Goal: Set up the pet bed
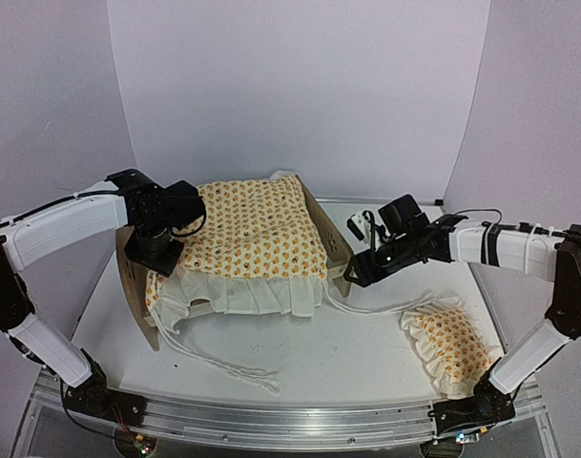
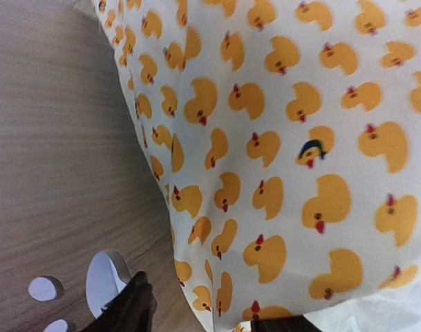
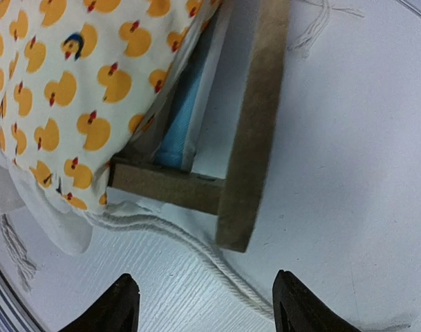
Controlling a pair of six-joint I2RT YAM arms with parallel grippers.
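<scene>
Left arm: reaches in from the side, elbow raised, wrist bent down, with the left gripper (image 1: 155,252) over the pet bed's left end board (image 1: 135,279). Its dark fingers (image 2: 135,304) stand moderately apart; the duck-print quilt's (image 1: 257,229) edge lies between them, with no squeeze visible. The paw-print cutout (image 2: 103,280) sits just beside one fingertip. Right arm: stretched low and nearly level, with the right gripper (image 1: 359,272) some way above the table (image 1: 366,353). Its fingers (image 3: 120,308) are spread wide and hold nothing, and a white cord (image 3: 196,245) runs across the gap. Pet bed (image 1: 332,240): light wood, between the two grippers. Its near right corner is just ahead of the right gripper, and a strip of blue mattress (image 3: 177,131) shows under the quilt there. The quilt is draped over the top, and its white ruffle hangs over the near side. Ruffled pillow (image 1: 449,345): on the table, beneath the right forearm, nearer the front edge and to the right of that gripper. Surface: white tabletop with loose cords trailing near the front edge. Surround: plain pale walls (image 1: 300,86) on three sides.
</scene>
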